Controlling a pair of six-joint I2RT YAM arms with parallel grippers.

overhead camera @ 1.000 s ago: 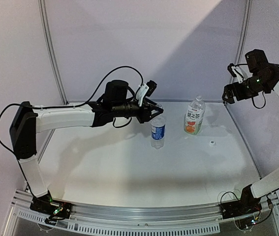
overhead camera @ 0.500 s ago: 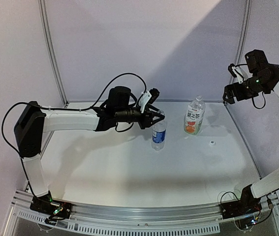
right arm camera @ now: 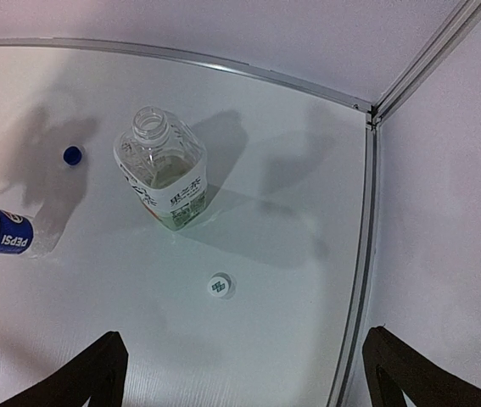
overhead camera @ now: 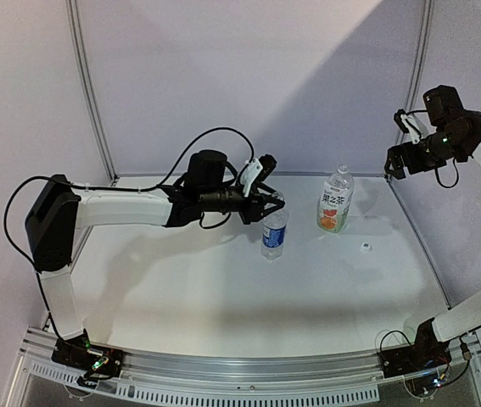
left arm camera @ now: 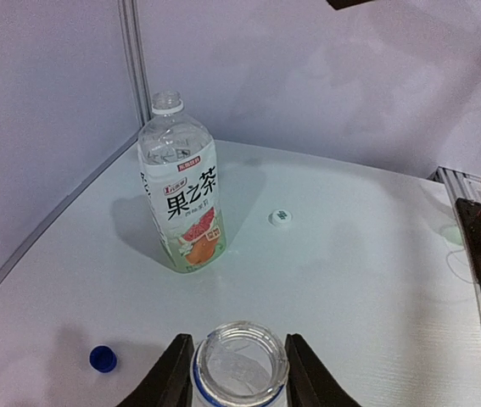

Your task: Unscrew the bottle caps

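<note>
Blue cap and white cap lay off; we saw the left gripper opening around the Pepsi bottle's neck, while the right gripper, upper right, gaped empty.

The slim bottle is stood on the table toward the back middle, its neck set between the fingers of the left gripper. The wide bottle is stood apart to its right, slightly farther back. One cap is laid behind the slim bottle, and the other cap is laid right of the wide bottle, nearer the front.
</note>
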